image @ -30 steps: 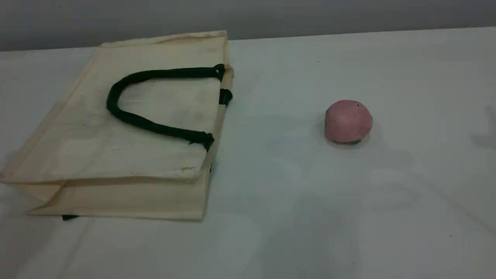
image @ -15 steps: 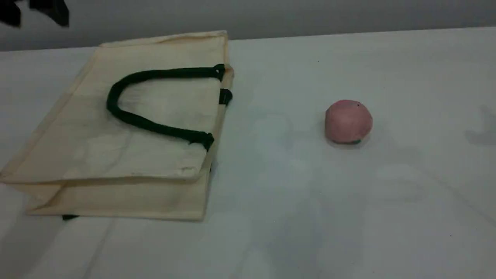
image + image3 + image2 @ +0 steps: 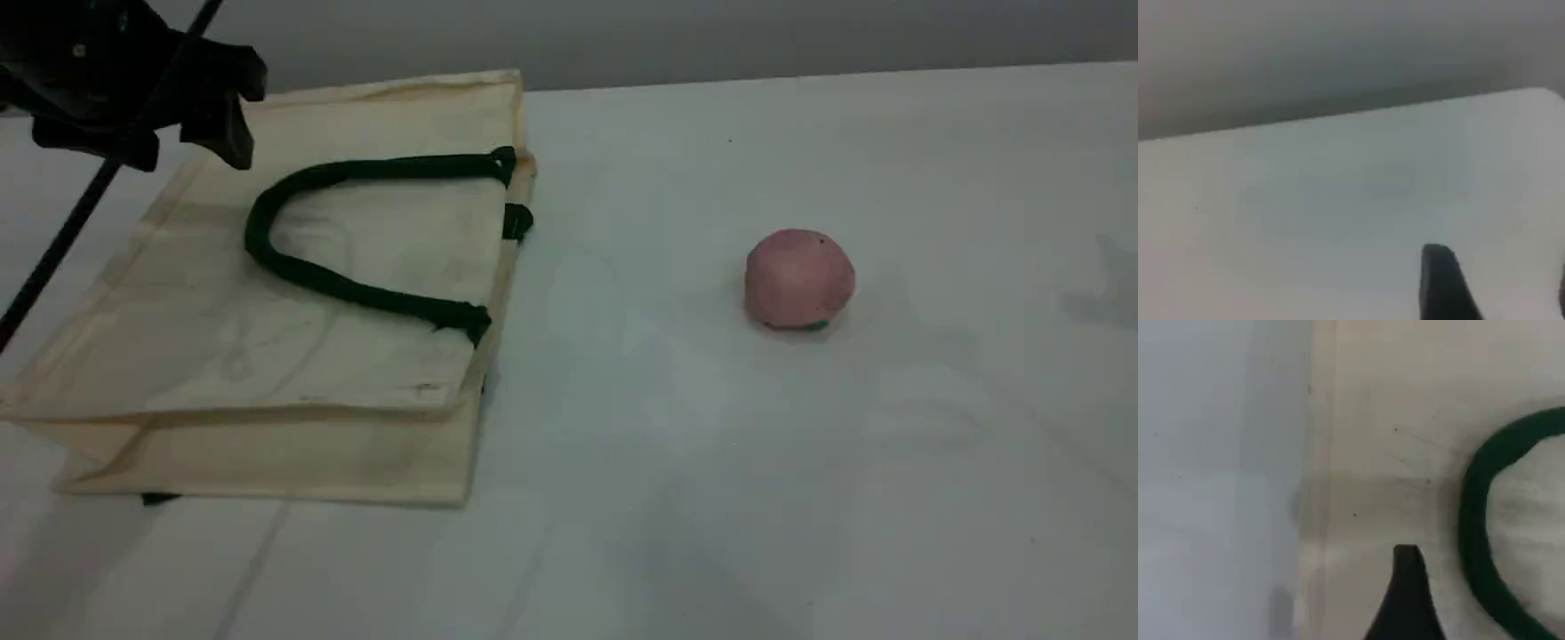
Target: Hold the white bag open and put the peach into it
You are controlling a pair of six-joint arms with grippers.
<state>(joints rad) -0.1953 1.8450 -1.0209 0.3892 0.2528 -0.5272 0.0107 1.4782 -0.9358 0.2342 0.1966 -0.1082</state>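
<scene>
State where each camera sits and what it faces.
Scene view: fixed, slanting down across the table at white bag and peach; left gripper top left.
Left wrist view: on left arm, above the bag's green handle; own fingertip at bottom.
Right wrist view: on right arm, facing table and grey wall; own fingertip.
First two share bag and handle.

Dim, soft light (wrist views blurred).

left pincer (image 3: 185, 153) cut by top edge, second handle (image 3: 160, 499) mostly hidden under white bag (image 3: 222, 356)
</scene>
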